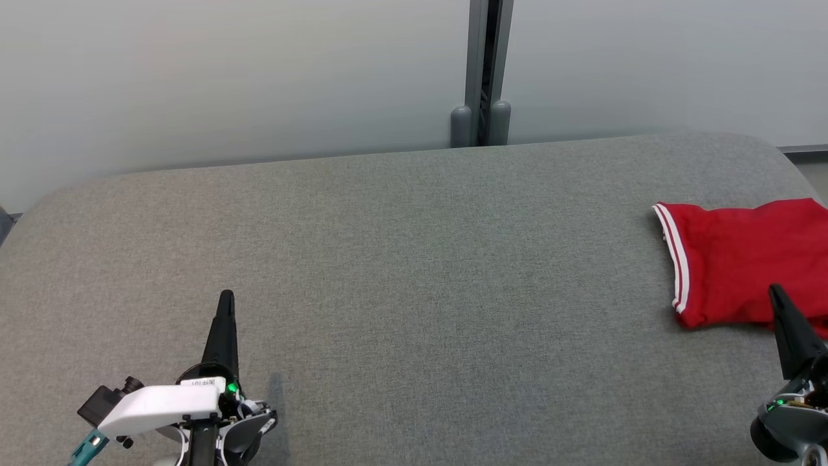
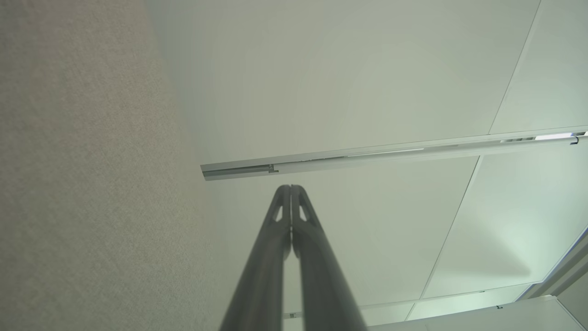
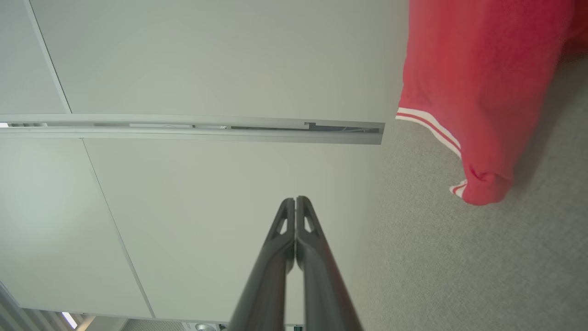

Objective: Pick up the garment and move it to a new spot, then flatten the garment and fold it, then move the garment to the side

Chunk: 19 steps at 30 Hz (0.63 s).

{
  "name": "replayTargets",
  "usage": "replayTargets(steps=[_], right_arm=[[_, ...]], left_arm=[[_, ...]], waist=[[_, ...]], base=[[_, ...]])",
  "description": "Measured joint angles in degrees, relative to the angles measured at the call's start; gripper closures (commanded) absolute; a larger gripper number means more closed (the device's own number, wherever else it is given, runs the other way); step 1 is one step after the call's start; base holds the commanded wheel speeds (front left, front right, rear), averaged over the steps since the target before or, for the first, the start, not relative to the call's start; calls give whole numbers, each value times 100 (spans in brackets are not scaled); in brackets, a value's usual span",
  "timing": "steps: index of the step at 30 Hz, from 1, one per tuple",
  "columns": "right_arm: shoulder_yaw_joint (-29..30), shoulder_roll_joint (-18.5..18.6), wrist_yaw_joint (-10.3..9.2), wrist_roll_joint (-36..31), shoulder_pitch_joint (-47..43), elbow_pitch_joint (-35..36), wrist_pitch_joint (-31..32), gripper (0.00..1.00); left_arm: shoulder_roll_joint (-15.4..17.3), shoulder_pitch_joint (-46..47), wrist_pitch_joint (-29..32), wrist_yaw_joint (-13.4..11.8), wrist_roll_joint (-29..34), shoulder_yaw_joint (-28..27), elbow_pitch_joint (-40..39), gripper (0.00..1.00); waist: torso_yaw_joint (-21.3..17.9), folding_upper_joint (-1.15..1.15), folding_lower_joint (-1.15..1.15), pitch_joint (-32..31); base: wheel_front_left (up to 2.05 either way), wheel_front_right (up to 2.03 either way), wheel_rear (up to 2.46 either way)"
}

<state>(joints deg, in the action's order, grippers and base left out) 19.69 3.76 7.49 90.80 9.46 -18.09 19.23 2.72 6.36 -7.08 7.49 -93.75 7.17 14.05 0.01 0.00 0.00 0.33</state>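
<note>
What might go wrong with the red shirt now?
The red garment with white-striped trim lies at the far right of the grey fabric surface, partly beyond the head view; a nudge might push it off. The right gripper is shut and close beside it, so moving carelessly may snag and rumple the cloth.

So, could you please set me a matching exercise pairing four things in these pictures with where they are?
Things:
1 garment
2 left gripper
3 right gripper
4 grey post

Places:
A lower left of head view, over bare grey surface
B far right of the surface
C lower right, tip seen against the garment
D behind the surface, at the wall

Pairs: 1-B, 2-A, 3-C, 4-D.
</note>
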Motion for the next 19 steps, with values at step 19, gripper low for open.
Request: replayTargets(steps=[19], right_arm=[[13, -10, 0, -8, 2, 1, 18, 100]], left_arm=[[0, 0, 0, 0, 0, 0, 0, 100]], waist=[[0, 0, 0, 0]], base=[[0, 0, 0]])
